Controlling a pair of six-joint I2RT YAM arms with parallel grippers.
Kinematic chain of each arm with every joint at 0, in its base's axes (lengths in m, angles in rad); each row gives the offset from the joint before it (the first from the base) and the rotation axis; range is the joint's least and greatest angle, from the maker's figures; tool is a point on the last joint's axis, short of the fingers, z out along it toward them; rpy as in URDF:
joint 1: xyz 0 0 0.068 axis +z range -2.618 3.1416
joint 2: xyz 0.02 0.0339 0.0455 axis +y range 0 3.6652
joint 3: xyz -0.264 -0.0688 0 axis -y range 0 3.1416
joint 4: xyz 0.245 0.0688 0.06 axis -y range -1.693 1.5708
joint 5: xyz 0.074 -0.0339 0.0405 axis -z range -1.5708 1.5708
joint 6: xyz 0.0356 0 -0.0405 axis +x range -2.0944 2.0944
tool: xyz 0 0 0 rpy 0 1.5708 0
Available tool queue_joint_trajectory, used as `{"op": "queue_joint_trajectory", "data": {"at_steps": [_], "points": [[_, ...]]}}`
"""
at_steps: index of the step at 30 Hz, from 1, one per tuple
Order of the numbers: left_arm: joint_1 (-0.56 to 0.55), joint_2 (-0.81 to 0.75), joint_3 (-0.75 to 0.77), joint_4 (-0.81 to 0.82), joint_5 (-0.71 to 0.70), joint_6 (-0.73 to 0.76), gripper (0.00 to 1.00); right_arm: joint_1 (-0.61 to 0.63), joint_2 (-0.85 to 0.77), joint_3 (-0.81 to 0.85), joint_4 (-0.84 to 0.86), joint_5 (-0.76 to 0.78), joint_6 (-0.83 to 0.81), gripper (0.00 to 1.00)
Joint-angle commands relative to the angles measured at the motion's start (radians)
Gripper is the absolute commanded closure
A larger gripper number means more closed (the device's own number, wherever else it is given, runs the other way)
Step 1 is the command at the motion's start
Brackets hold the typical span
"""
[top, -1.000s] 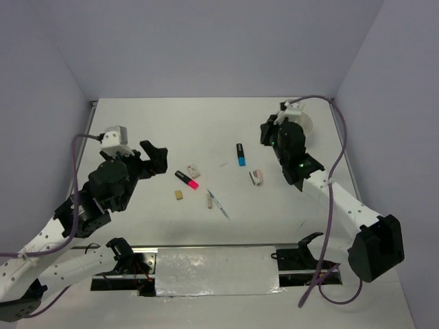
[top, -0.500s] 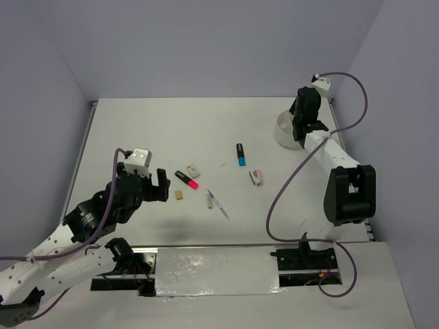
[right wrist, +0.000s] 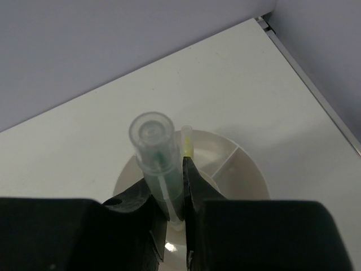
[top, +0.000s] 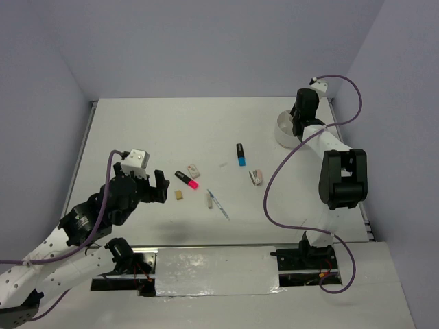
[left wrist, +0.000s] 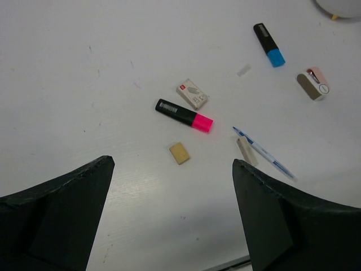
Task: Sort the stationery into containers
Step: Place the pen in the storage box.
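Shifted since a second ago, the clear pen [right wrist: 153,148] now stands upright over the white bowl [right wrist: 246,172] at two o'clock, pinched in my right gripper [right wrist: 172,195], with the yellow stick [right wrist: 186,141] just beside it. Release looks next. At eight o'clock my left gripper [left wrist: 172,169] hangs spread, empty.

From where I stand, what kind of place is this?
Probably a robotics test bench: a white table boxed in by plain walls, two cabled arms bolted at its near edge, and the right end effector holding a clear pen over a divided bowl.
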Motion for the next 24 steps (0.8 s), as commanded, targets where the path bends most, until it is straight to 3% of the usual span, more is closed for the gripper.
{"op": "queue_joint_trajectory", "data": {"at_steps": [1,6,11,24], "points": [[0.0,-0.011,0.02,0.032,-0.023,0.004,0.01,-0.016,0.008,0.048,0.033,-0.005,0.006,0.79],[-0.002,0.003,0.023,0.032,-0.009,0.012,0.01,-0.015,0.033,0.066,0.018,-0.019,-0.008,0.74],[0.0,0.003,0.023,0.03,-0.01,0.015,0.01,-0.016,0.028,0.057,0.018,-0.031,-0.006,0.51],[0.01,0.03,0.033,0.001,-0.085,-0.033,0.01,-0.015,-0.212,0.076,-0.086,-0.102,0.13,0.38]]}}
